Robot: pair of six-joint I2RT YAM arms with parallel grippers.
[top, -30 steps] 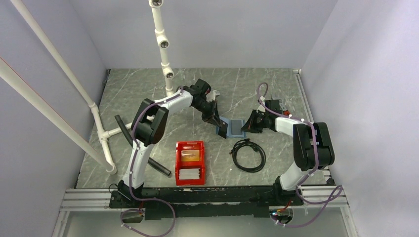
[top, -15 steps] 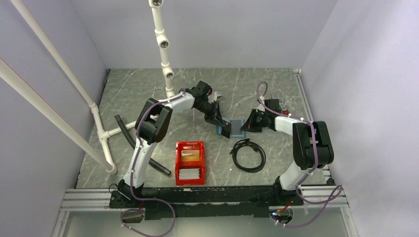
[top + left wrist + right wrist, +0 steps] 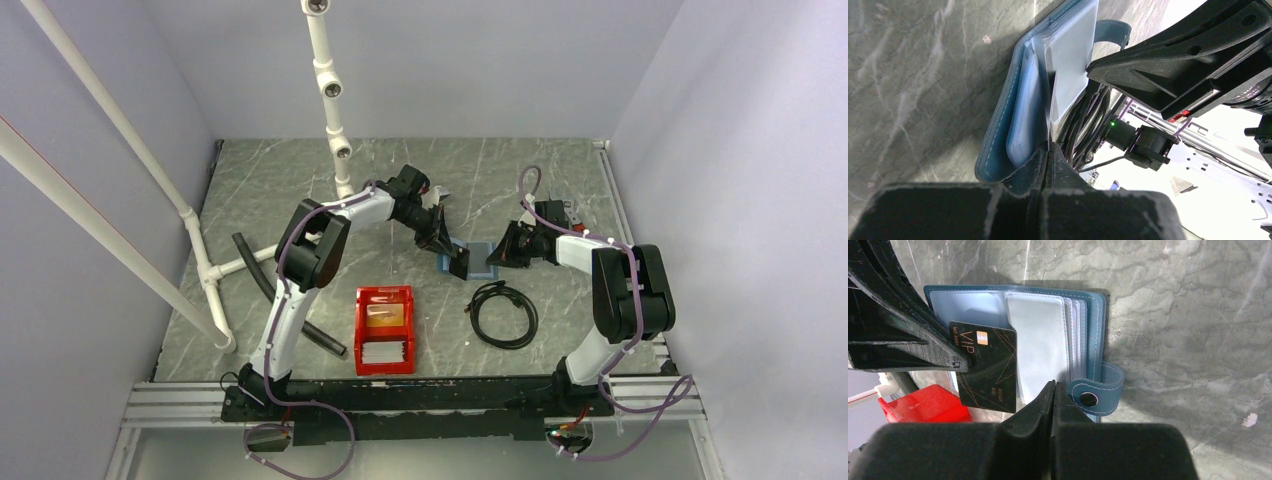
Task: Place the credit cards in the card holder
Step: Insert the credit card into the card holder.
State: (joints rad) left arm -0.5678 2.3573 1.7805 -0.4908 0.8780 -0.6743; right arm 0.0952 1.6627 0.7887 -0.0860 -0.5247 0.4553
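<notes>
Left gripper (image 3: 1048,154): clamped on a black card (image 3: 988,370), slanted over the open holder (image 3: 1095,325) mid-table, apparently for insertion. Right gripper (image 3: 1054,390): pinched together on a clear sleeve (image 3: 1040,345) at its near edge, seemingly to keep the pages spread. Spare cards (image 3: 385,351) lie in the red bin (image 3: 385,292), near left.

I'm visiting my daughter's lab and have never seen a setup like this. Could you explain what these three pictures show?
Two robot arms are bolted to the near edge of a grey table. The wide picture looks down from above. The other two come from a camera on each arm's wrist. The left hand pinches a black card marked VIP. The right hand pinches a clear sleeve of the open blue card holder. Also on the table are a red bin with more cards and a coiled black cable.
</notes>
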